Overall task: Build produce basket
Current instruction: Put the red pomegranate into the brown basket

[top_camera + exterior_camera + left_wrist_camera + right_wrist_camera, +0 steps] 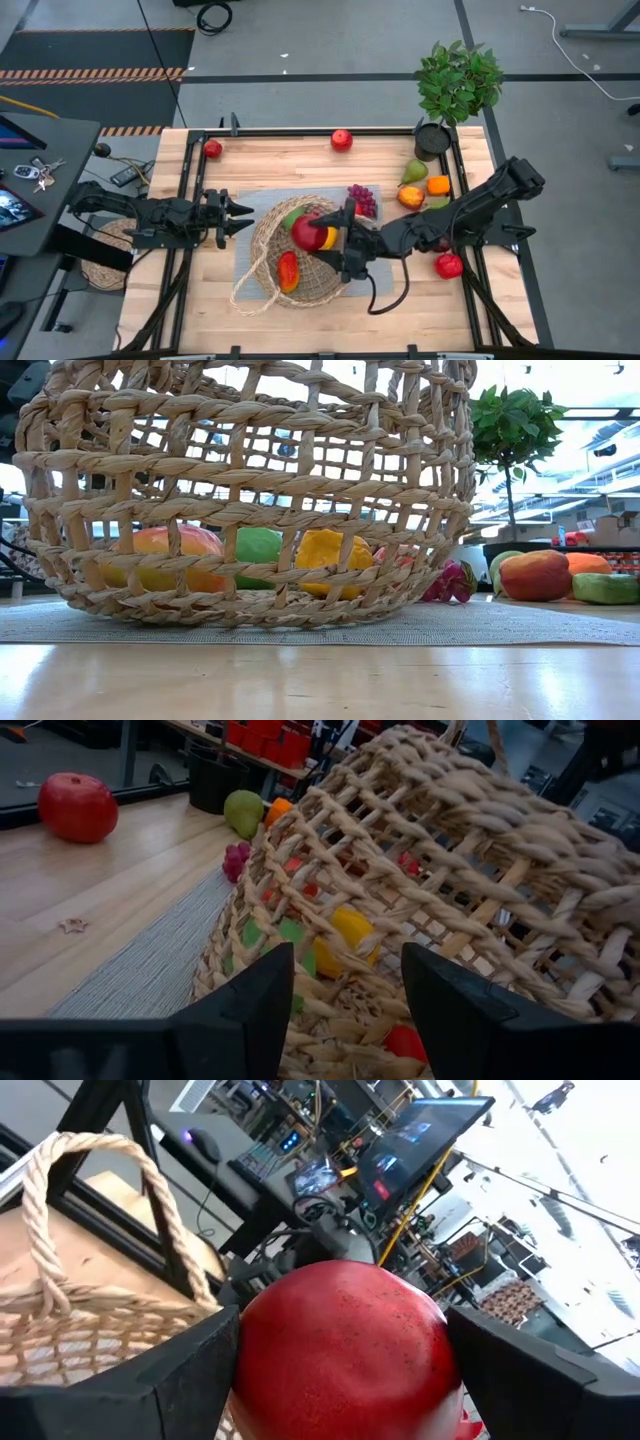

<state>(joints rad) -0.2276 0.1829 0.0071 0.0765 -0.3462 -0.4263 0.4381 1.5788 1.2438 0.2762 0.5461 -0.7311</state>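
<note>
The tan wicker basket [300, 262] stands on a grey mat, and its wall fills the low view [250, 490]. Inside it lie a red-orange mango [288, 271], a green fruit [258, 545] and a yellow pepper [322, 550]. My right gripper [322, 236] reaches in from the right over the basket's opening and is shut on a red apple [306, 232]. My left gripper [240, 215] is open just outside the basket's left wall [420, 870], its fingers in front of the weave; I cannot tell whether they touch it. My right gripper pinches the red apple [345, 1345] between its two fingers, one on each side of its round body. The fingers come nearly level from the table's right side. The apple is lifted clear above the fruits in the basket.
Purple grapes [362, 200] lie on the mat's far right corner. A pear [413, 172], an orange [438, 185] and a mango [410, 197] sit by the potted plant [455, 85]. Loose red apples lie at the far edge [342, 140], left [212, 149] and middle, and on the right [449, 265] side.
</note>
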